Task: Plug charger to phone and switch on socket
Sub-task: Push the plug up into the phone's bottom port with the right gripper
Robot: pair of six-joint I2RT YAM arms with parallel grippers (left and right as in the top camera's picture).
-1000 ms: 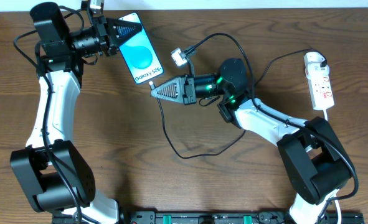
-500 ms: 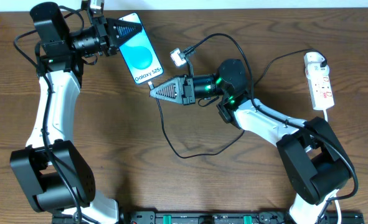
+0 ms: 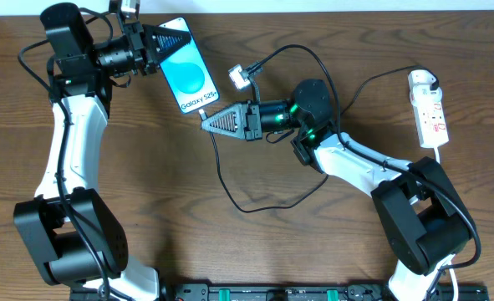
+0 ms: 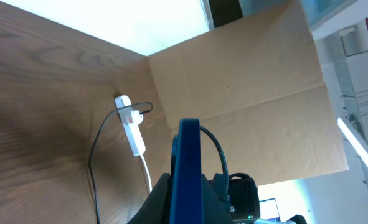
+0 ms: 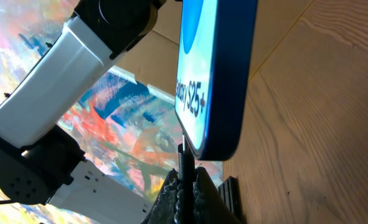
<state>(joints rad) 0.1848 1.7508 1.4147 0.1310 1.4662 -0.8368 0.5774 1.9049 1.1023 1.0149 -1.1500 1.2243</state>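
The phone [image 3: 188, 75], its blue screen lit, is held flat above the table with my left gripper [image 3: 168, 38] shut on its top end. In the left wrist view the phone [image 4: 187, 162] rises as a thin blue edge from between the jaws of my left gripper [image 4: 187, 190]. My right gripper [image 3: 206, 121] is shut on the charger's plug [image 5: 185, 163], whose tip meets the phone's [image 5: 218, 74] bottom edge. The charger's thin black cable [image 3: 221, 171] loops across the table to a white adapter [image 3: 241, 78]. The socket [image 3: 429, 107] lies at the far right, away from both grippers.
A black cable [image 3: 380, 79] runs from the right arm's side up to the far end of the socket [image 4: 131, 127]. A brown cardboard wall [image 4: 246, 93] stands beyond the table. The table's back edge lies just behind the phone.
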